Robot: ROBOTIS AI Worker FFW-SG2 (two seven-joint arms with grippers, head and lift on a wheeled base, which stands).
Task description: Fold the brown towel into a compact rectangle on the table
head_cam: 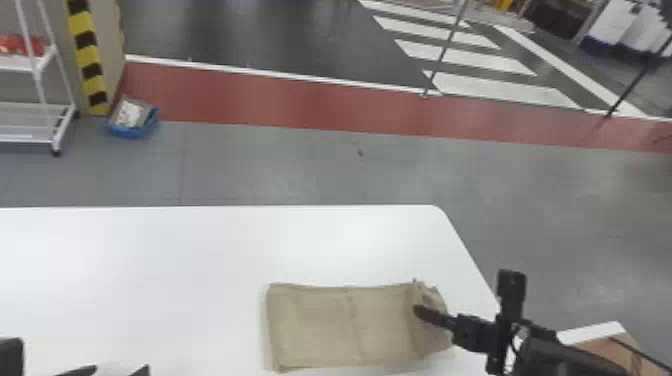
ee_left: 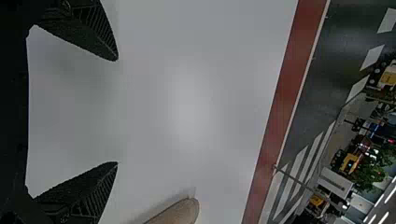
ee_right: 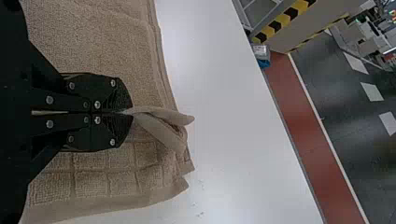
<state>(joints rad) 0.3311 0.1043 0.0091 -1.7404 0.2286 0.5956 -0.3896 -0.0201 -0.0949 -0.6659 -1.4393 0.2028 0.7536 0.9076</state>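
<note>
Pinching towel [head_cam: 320, 325], white table [head_cam: 150, 260], gray floor [head_cam: 280, 167]

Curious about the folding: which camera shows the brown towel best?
The head view: nearly the whole brown towel appears. The right wrist view gives its pinched end close up; the left wrist view catches a small piece.

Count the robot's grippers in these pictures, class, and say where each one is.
2. The left gripper is open over the table, left of the brown towel; the right gripper is closed on the towel near its right end.
</note>
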